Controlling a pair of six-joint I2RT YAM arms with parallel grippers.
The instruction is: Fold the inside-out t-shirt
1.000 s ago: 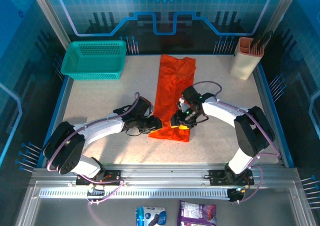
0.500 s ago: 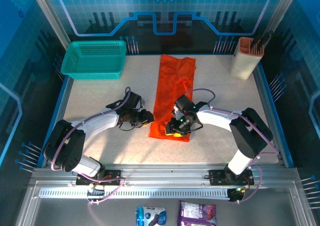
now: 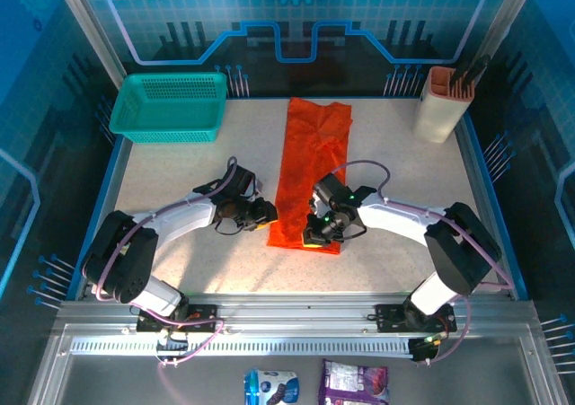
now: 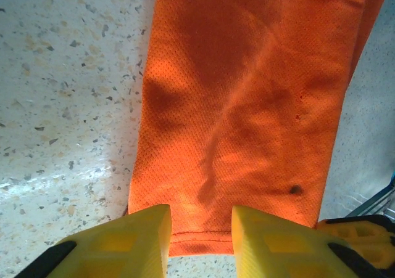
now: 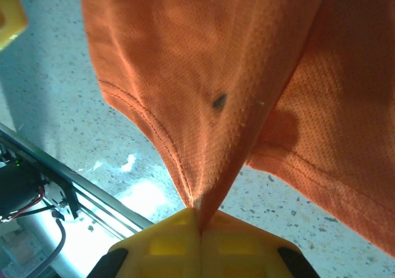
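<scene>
The orange-red t-shirt (image 3: 310, 154) lies as a long narrow strip from the back middle of the table toward the front. My right gripper (image 3: 316, 234) is shut on its near hem, and the pinched cloth (image 5: 203, 62) rises in a taut ridge out of the closed yellow jaws (image 5: 200, 219). My left gripper (image 3: 268, 213) stands open at the strip's near left edge. Its yellow fingers (image 4: 145, 235) straddle the hemmed edge of the t-shirt (image 4: 247, 93) with nothing held. A small dark spot shows on the cloth in both wrist views.
A teal mesh basket (image 3: 171, 107) sits at the back left. A beige holder (image 3: 443, 104) with dark tools stands at the back right. Two snack packets (image 3: 269, 387) lie below the front rail. A blue raised rim borders the speckled table (image 3: 180, 167).
My left gripper has drawn back to the left, off the shirt's near corner. The right gripper has shifted left and nearer along the hem, and closed on the cloth.
</scene>
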